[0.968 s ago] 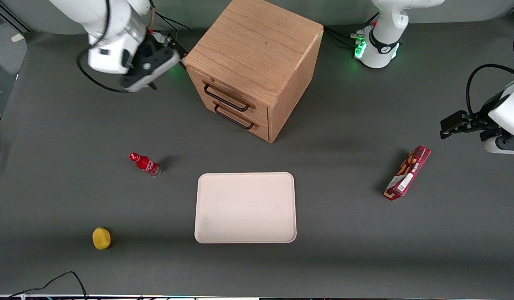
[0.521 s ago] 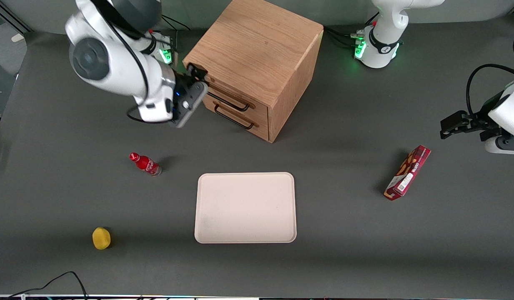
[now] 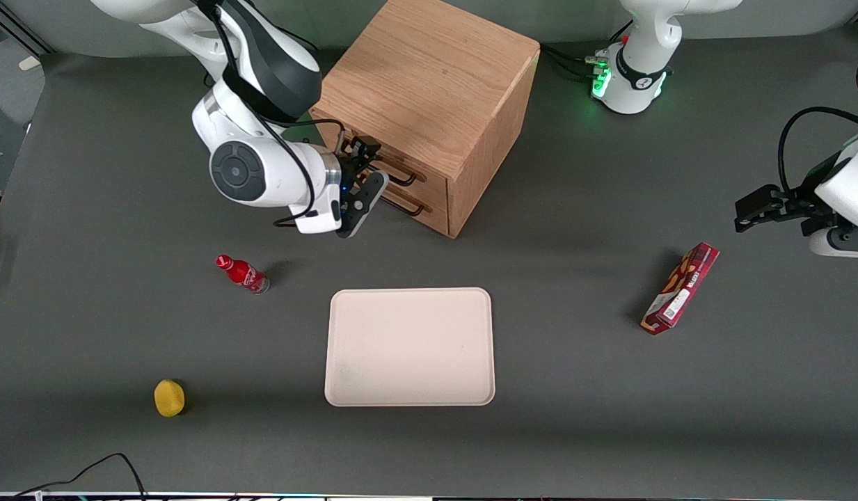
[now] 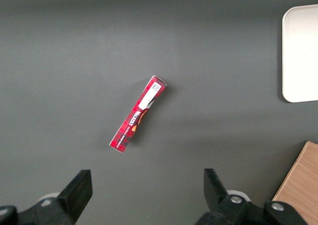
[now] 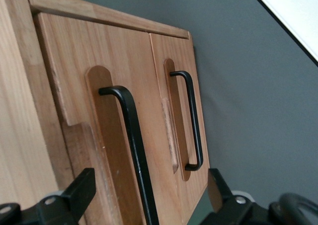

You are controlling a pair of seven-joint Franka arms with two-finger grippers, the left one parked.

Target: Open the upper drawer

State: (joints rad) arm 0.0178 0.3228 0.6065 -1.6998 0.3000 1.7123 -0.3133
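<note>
Fingers: the two black fingers (image 5: 74, 195) of the right arm's gripper (image 3: 370, 175) stand spread apart, holding nothing, with the long black wire handle (image 5: 130, 145) running between them, not yet pinched.
Gripper position: directly in front of the cabinet's drawer fronts, level with the upper handle and close to it.
Upper drawer: the higher light oak drawer (image 5: 84, 86) of the cube-shaped wooden cabinet (image 3: 429, 76); it looks fully shut, flush with the lower matching oak drawer (image 5: 179, 76).
Handling, as a judgement: rigid wood with a stiff, thin metal bar that is probably smooth and somewhat slippery. The drawer should slide straight out. The cabinet may shift if the pull is off-line.
Where to grasp: around the middle of the bar, over the recessed slot behind it, where there is room for a finger.
Tabletop: dark grey tabletop (image 3: 575, 390) carries a pale rectangular tray (image 3: 409, 346), a small red bottle (image 3: 242, 273), a yellow rounded object (image 3: 169, 397) and a red carton (image 4: 137, 113).
Writing: white lettering on the bottle and print on the carton, both unreadable.
</note>
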